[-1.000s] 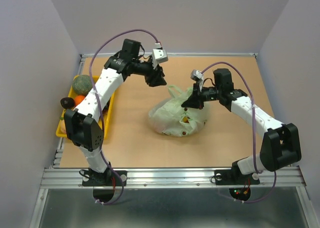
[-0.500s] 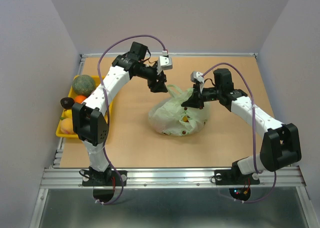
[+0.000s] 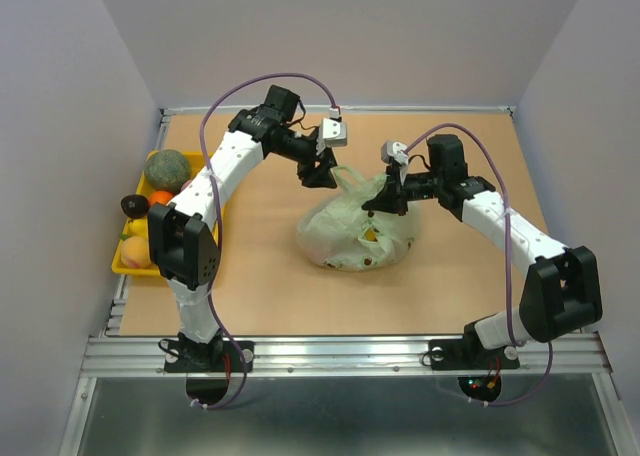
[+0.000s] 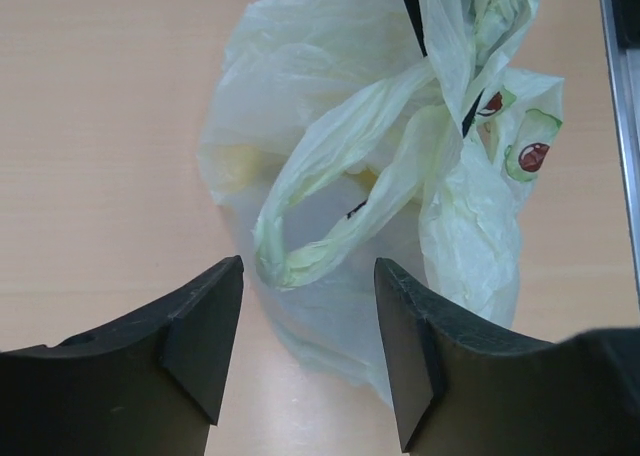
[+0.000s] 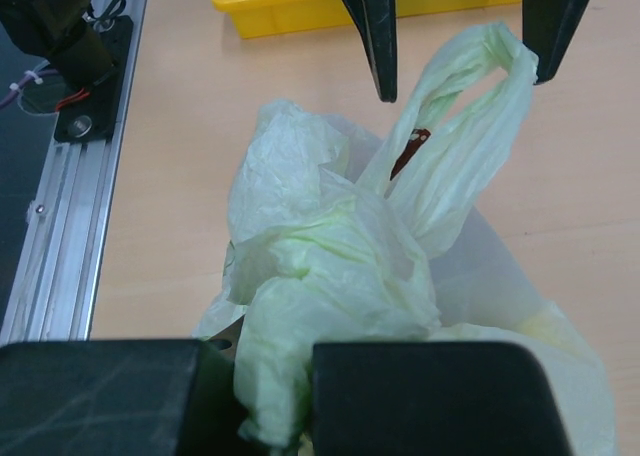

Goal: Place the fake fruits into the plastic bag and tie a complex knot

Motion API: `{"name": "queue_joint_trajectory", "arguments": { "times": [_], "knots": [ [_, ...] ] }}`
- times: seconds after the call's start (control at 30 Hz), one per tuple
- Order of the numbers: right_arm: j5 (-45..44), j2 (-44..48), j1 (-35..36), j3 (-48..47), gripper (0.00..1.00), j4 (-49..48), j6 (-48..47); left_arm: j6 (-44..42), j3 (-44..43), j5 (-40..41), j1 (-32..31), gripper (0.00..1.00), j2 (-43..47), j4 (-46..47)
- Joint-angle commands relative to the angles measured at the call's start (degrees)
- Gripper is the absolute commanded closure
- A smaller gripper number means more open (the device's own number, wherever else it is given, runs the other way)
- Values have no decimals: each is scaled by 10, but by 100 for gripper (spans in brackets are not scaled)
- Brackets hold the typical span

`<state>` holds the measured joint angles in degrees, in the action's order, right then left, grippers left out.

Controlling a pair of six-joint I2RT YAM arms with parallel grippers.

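The bag (image 3: 355, 234) lies near the middle of the table (image 3: 450, 286), slumped, with something yellow showing through its side. No knot is made yet: its two handles stand apart. One handle is bunched and pulled up to the right. The other is a free loop (image 4: 283, 266) that lies toward the left side.

The right gripper (image 5: 262, 376) is closed on the bunched handle, and the plastic is pinched between its fingers. It has not moved during the last second.

The left gripper (image 4: 308, 276) is what has changed. One second ago it was a little higher, over almost the same spot. It has now come down toward the bag. In its wrist view the fingers are spread wide, and the end of the loop sits just between the tips. They hold nothing so far, and I cannot tell whether the tips are low enough to catch the plastic.

I judge that the tying begins now: one handle is secured and the second is about to be taken. The loop is thin and limp, so it may slip out when the fingers close.

Further left, some fruits (image 3: 150, 198), among them a melon (image 3: 166, 168), are not yet in the bag. They sit in the tray (image 3: 125, 266) at the table's edge.
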<state>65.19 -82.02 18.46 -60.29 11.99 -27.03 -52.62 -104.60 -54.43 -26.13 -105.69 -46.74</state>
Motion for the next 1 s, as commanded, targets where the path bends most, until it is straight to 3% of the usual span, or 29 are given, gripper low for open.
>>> {"name": "queue_joint_trajectory", "arguments": {
  "times": [0.0, 0.17, 0.27, 0.3, 0.33, 0.5, 0.6, 0.77, 0.97],
  "knots": [
    [19, -2, 4, -37, 100, -11, -11, 4, 11, 1, -6, 33, 27, 48],
    [16, -3, 6, -37, 100, -8, -15, 11, 11, 7, -9, 34, 27, 69],
    [1, -9, 6, -41, 100, -9, -1, -21, -9, -9, -11, 73, 15, 13],
    [-21, -11, 6, -47, 100, -11, 23, -34, -18, -13, -12, 92, 9, -10],
    [-40, -18, 6, -52, 100, -12, 43, -45, -31, -16, -11, 99, 3, -32],
    [-158, -11, 4, -75, 99, -43, 219, 4, -96, -21, -4, 100, -8, -65],
    [-208, 27, 4, -65, 99, -91, 372, 89, -109, -17, -5, 100, 6, -16],
    [-294, 72, 5, -76, 100, -95, 500, 233, -133, 26, -6, 100, 16, 94],
    [-410, 107, 6, -102, 100, -87, 661, 357, -183, 63, -6, 100, 16, 146]
  ]
}}
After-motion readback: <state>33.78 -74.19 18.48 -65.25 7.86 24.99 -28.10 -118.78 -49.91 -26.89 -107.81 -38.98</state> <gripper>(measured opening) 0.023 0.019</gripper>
